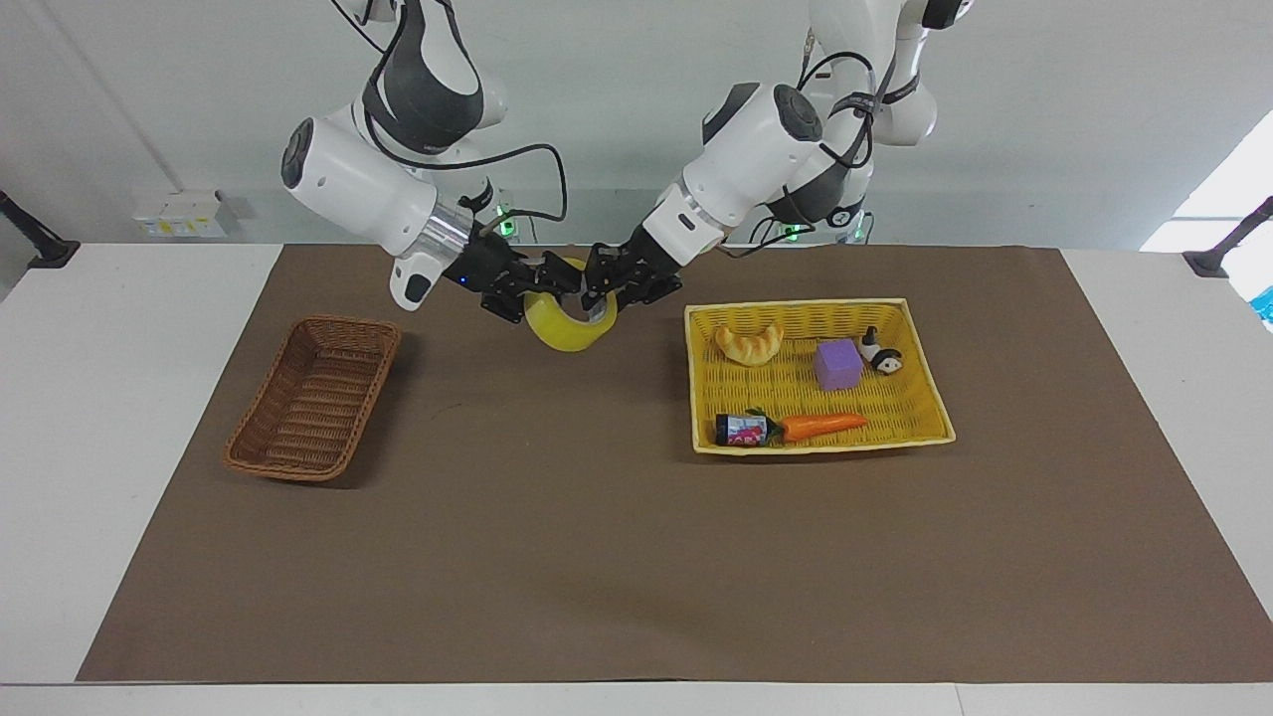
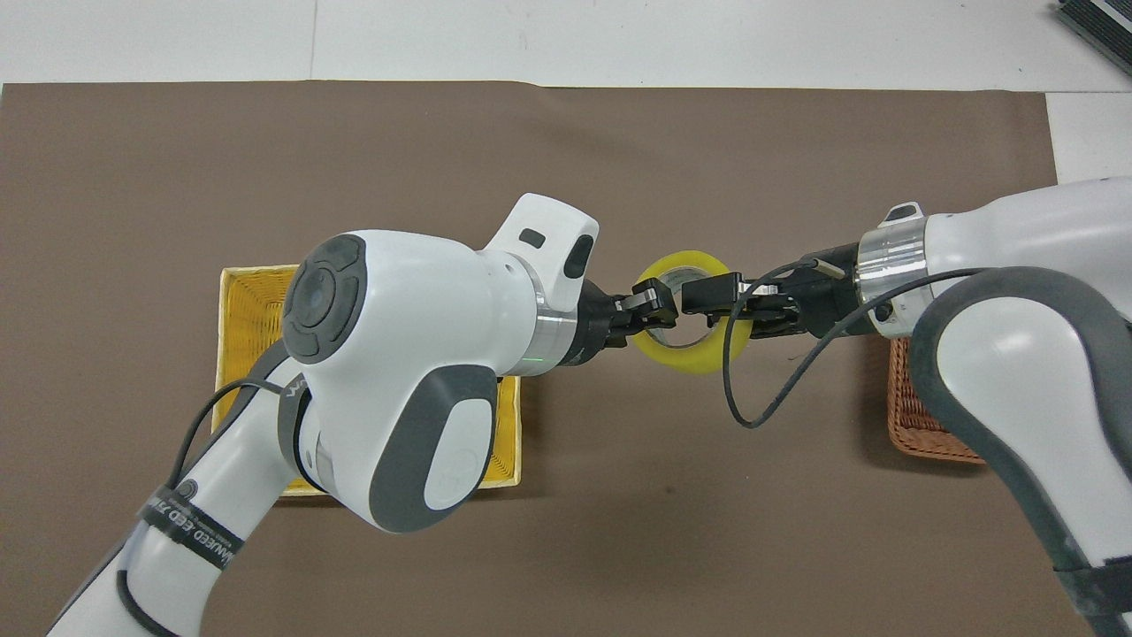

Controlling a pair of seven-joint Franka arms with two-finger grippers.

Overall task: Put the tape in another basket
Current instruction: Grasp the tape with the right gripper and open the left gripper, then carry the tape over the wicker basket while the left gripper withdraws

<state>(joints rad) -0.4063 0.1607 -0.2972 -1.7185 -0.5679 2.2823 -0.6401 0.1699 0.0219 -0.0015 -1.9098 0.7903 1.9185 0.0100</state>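
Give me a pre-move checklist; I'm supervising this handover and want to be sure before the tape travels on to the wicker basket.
1. Lift: the tape is off the mat: ok.
2. The right claw is at the tape: ok; grip secure: cannot tell.
3. The left claw has released: cannot tell.
4. The wicker basket is upright and empty: ok.
5. No object lies on the mat between tape and basket: ok.
6. Tape over the basket: not ok; it hangs between the basket and the yellow tray.

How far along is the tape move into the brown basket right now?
Done: the tape is out of the yellow tray. In hand: it hangs over the mat between the two baskets, with the left gripper and right gripper both at it, mid-handover. Left: carrying it to the brown basket, which holds nothing, and releasing.
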